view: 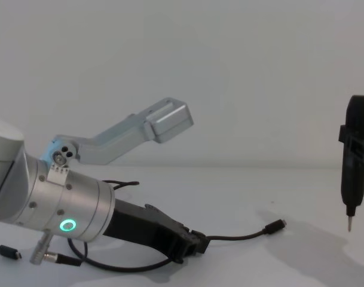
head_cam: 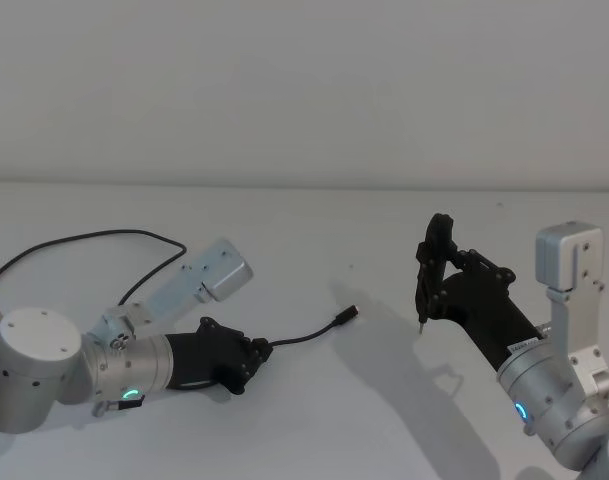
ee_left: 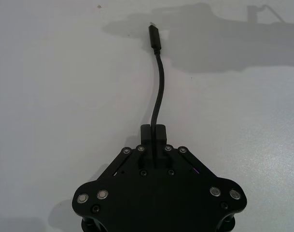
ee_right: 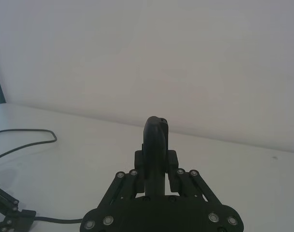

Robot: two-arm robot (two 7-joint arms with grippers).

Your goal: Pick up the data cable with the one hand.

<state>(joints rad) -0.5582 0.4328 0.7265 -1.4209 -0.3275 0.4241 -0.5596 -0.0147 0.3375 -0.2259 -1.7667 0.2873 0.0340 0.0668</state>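
The left gripper (head_cam: 261, 352) lies low on the tabletop (head_cam: 384, 420), fingers (ee_left: 146, 131) pinching the cable (head_cam: 304, 333) a little behind its plug (head_cam: 346, 315) — lift gently, keeping the pinch firm so the thin cord can't slip; right gripper (head_cam: 434, 272), clamped on a screwdriver (view: 351, 173), hangs well apart from the plug

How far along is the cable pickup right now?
Done: the left end effector is shut on the cable, short of its plug. In hand: that grip, low by the table. Left: the lift itself. The right end effector holds a screwdriver, raised aside.
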